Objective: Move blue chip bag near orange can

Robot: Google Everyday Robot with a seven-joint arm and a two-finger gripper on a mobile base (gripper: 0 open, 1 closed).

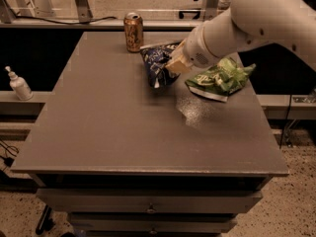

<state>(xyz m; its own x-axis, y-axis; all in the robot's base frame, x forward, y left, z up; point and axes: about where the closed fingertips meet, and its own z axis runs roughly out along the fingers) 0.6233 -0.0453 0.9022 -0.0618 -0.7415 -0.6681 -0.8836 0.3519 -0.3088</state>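
The blue chip bag [157, 64] is a crumpled navy foil bag with white lettering. It hangs just above the grey table top [113, 127], toward the far side. My gripper [174, 64] is shut on the bag's right side, at the end of the white arm reaching in from the upper right. The orange can [133, 31] stands upright near the table's far edge, just up and left of the bag, a small gap away.
A green crinkled bag [220, 79] lies on the table right of my gripper, partly under the arm. A white pump bottle [19, 84] stands on a ledge left of the table. Drawers run below the table's front edge.
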